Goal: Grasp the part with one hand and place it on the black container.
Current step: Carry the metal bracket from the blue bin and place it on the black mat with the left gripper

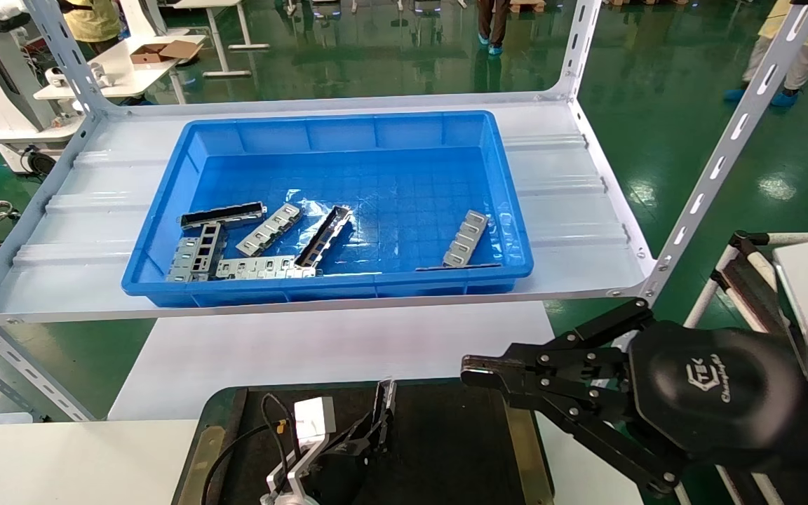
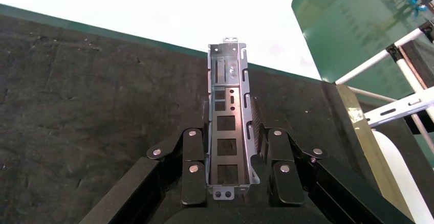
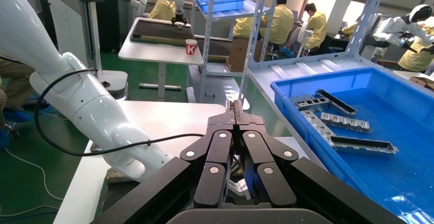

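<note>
The part (image 2: 228, 111), a silver-grey channel with rectangular cut-outs, sits lengthwise between the fingers of my left gripper (image 2: 230, 115), which is shut on its side walls. In the head view the part (image 1: 384, 400) rises on edge from the left gripper (image 1: 376, 429), low over the black container (image 1: 446, 449). The container's matte black floor (image 2: 77, 106) fills the wrist view under the part; whether they touch is unclear. My right gripper (image 1: 477, 372) hovers shut and empty over the container's right edge, fingertips pressed together (image 3: 235, 106).
A blue bin (image 1: 334, 287) with several metal strips and channels stands on the grey shelf (image 1: 572, 210) beyond the container. Slanted shelf uprights (image 1: 719, 161) rise at the right. A white tabletop (image 1: 320, 351) lies between shelf and container.
</note>
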